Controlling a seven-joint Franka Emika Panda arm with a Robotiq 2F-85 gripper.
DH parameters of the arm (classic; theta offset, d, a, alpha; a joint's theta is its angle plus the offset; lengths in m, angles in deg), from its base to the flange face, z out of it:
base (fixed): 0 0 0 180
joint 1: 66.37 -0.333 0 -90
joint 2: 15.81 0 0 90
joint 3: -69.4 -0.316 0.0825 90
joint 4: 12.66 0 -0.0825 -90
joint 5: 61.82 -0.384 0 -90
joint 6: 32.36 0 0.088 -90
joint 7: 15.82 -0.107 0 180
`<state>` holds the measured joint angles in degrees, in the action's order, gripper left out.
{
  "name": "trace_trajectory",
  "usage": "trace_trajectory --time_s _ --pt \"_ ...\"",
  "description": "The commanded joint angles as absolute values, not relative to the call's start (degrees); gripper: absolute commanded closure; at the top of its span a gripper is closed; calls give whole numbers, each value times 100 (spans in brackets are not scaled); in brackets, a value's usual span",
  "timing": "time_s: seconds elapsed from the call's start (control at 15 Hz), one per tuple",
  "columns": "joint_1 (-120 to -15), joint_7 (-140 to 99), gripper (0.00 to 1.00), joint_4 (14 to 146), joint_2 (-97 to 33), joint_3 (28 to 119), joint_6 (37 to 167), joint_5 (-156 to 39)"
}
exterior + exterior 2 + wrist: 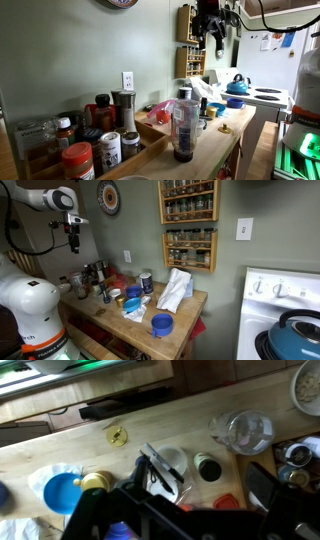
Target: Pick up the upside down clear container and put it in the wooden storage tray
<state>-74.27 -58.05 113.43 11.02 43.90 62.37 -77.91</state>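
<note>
The upside down clear container (183, 130) stands on the wooden counter, tall and slim with its dark cap at the bottom. In the wrist view I take the round clear thing (246, 430) to be its top, seen from above. The wooden storage tray (43, 158) sits at the end of the counter with several spice jars in it. My gripper (210, 28) hangs high above the counter, far from the container. It also shows in an exterior view (73, 238). In the wrist view its fingers (205, 495) are spread wide apart with nothing between them.
Spice jars (110, 148) and a steel grinder (123, 108) crowd the inside of the tray. A dark-capped jar (207, 467), a blue bowl (62, 492) and a white cup with black utensils (165, 465) lie below me. A spice rack (188, 225) hangs on the wall, and a stove (285, 300) stands beside the counter.
</note>
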Motion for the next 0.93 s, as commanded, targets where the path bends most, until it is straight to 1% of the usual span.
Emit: trace_trajectory --time_s 0.0,0.13,0.2,0.27,0.4,0.6,0.8,0.87 --pt "-7876 -6484 0 11694 838 4039 7308 -8381" --pt "-8191 -6410 0 11790 563 3882 7753 -8498" --pt "-8341 -6302 0 11976 625 3933 7991 -8688" --pt "-8262 -6382 0 11724 615 4032 7652 -8344" --pt "-8423 -6376 0 11841 530 4001 7880 -8459" --pt "-8430 -6375 0 11852 525 4025 7887 -8478" --pt "-8555 -5737 0 11856 293 3934 8027 -8122" --pt "-8585 -5634 0 11816 211 3862 7898 -7894"
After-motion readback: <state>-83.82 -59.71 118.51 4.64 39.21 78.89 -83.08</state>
